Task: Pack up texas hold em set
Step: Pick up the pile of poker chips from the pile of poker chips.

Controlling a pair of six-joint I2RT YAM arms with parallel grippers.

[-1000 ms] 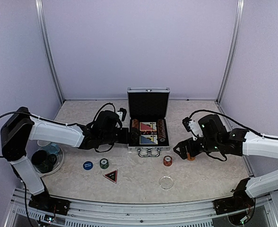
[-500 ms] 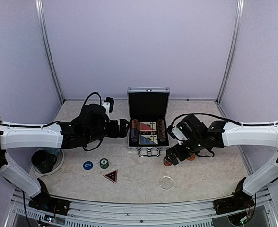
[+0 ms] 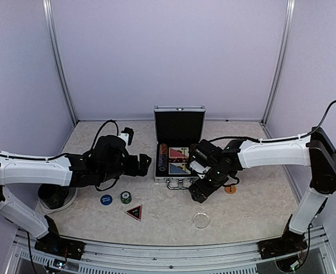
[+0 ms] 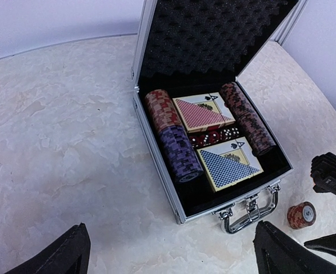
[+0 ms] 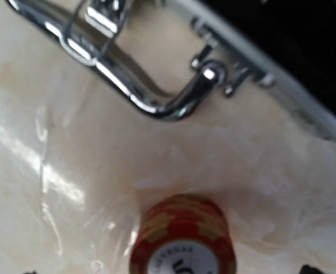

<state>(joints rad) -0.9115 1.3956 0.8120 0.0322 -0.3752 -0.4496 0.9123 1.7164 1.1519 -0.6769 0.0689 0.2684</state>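
Case: the small silver aluminium briefcase (image 4: pixel 158 162) stands open mid-table, with its foam-lined lid upright at the back.
Inside: a red card deck (image 4: pixel 202 112) and a blue card deck (image 4: pixel 230 164) lie between two chip rows (image 4: pixel 171 134), with dice (image 4: pixel 214 136) between the decks.
Left gripper (image 4: pixel 171 245): it hovers just left of the case, facing it. Its jaws are wide apart with nothing between them.
Right gripper (image 3: pixel 198 193): it is low at the case's front, near the chrome handle (image 5: pixel 139 85) and over a red chip stack (image 5: pixel 182 242). Its fingertips barely show but appear spread to either side of the stack, and I cannot tell whether they touch it.
Loose, front left: blue button (image 3: pixel 106 199), green chip stack (image 3: pixel 126 197), dark triangle marker (image 3: pixel 134 212).
Loose, right: the orange button (image 3: pixel 230 189) lies just beside the right gripper.
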